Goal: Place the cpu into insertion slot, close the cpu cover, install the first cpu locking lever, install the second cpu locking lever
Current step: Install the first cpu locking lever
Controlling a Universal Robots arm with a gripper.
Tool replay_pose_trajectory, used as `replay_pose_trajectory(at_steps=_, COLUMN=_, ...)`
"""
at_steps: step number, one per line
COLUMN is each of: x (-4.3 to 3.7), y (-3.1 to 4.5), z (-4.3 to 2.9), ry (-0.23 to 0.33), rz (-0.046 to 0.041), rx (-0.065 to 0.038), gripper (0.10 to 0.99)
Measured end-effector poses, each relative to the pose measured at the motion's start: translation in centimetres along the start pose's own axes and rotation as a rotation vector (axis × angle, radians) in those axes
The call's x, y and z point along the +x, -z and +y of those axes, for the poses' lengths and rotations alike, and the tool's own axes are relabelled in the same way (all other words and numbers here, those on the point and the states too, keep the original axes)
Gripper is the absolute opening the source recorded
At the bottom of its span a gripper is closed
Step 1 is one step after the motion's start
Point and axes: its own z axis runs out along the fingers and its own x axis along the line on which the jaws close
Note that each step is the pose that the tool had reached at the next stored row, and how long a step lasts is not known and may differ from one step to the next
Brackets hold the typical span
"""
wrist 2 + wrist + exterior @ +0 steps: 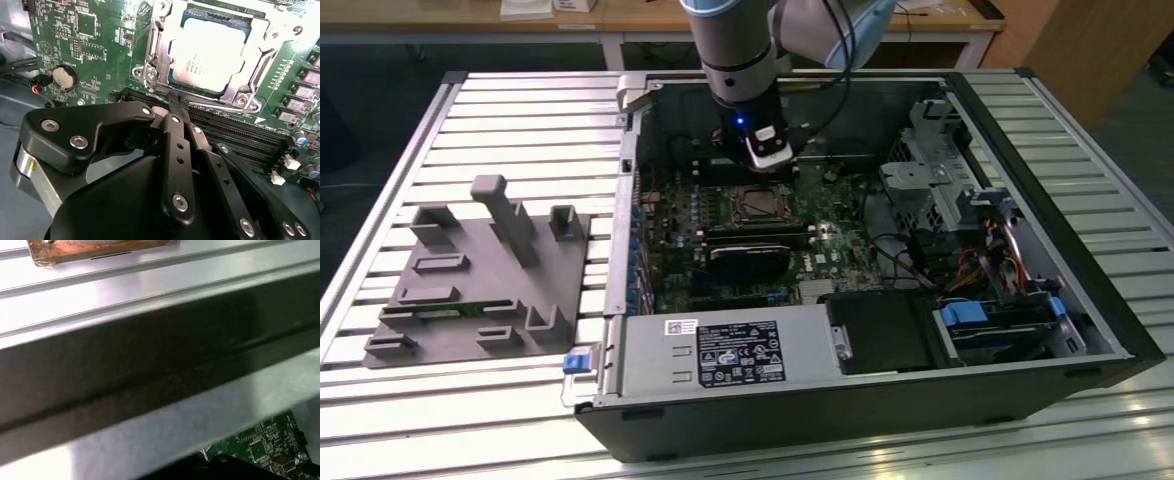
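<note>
Second wrist view: cpu (pixel 209 57) sits in the insertion slot (pixel 145 75), with the cpu cover (pixel 160 45) down over its edges. Pincer (pixel 175 102) narrow, tips together at the socket's edge by the locking lever (pixel 220 106); contact unclear. Risk, as I judge it: tips slip off the thin lever and strike the memory slots (pixel 235 130) just beside.

Light uneven, from above. Table (pixel 520 110) slats glare white in exterior view; computer case (pixel 881 120) interior dim, shadowed. Chip (pixel 207 50) shines pale in second wrist view. First wrist view: case wall (pixel 150 370) dark, table washed out.
</note>
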Motion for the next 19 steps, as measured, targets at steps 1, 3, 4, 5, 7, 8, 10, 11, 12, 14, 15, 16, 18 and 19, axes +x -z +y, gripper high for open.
replay_pose_trajectory(at_steps=1, x=0.02, y=-0.02, z=0.06, ry=-0.005, rz=-0.0011, rx=0.001, gripper=0.106)
replay_pose_trajectory(at_steps=3, x=0.08, y=-0.04, z=0.20, ry=-0.015, rz=-0.0032, rx=0.004, gripper=0.106)
replay_pose_trajectory(at_steps=4, x=0.11, y=-0.06, z=0.26, ry=-0.020, rz=-0.0042, rx=0.005, gripper=0.106)
replay_pose_trajectory(at_steps=5, x=0.13, y=-0.07, z=0.32, ry=-0.025, rz=-0.0051, rx=0.006, gripper=0.106)
replay_pose_trajectory(at_steps=7, x=0.18, y=-0.09, z=0.45, ry=-0.034, rz=-0.0070, rx=0.008, gripper=0.106)
replay_pose_trajectory(at_steps=8, x=0.20, y=-0.10, z=0.50, ry=-0.038, rz=-0.0079, rx=0.009, gripper=0.106)
replay_pose_trajectory(at_steps=10, x=0.22, y=-0.13, z=0.53, ry=-0.046, rz=-0.0100, rx=0.012, gripper=0.106)
replay_pose_trajectory(at_steps=11, x=0.23, y=-0.16, z=0.52, ry=-0.052, rz=-0.0114, rx=0.014, gripper=0.106)
replay_pose_trajectory(at_steps=12, x=0.23, y=-0.20, z=0.52, ry=-0.057, rz=-0.0131, rx=0.016, gripper=0.106)
replay_pose_trajectory(at_steps=14, x=0.25, y=-0.29, z=0.50, ry=-0.068, rz=-0.0162, rx=0.021, gripper=0.106)
replay_pose_trajectory(at_steps=15, x=0.27, y=-0.34, z=0.48, ry=-0.072, rz=-0.0180, rx=0.024, gripper=0.106)
replay_pose_trajectory(at_steps=16, x=0.27, y=-0.39, z=0.48, ry=-0.077, rz=-0.0195, rx=0.026, gripper=0.106)
replay_pose_trajectory(at_steps=18, x=0.29, y=-0.52, z=0.46, ry=-0.085, rz=-0.0223, rx=0.029, gripper=0.106)
replay_pose_trajectory(at_steps=19, x=0.30, y=-0.56, z=0.45, ry=-0.087, rz=-0.0226, rx=0.030, gripper=0.106)
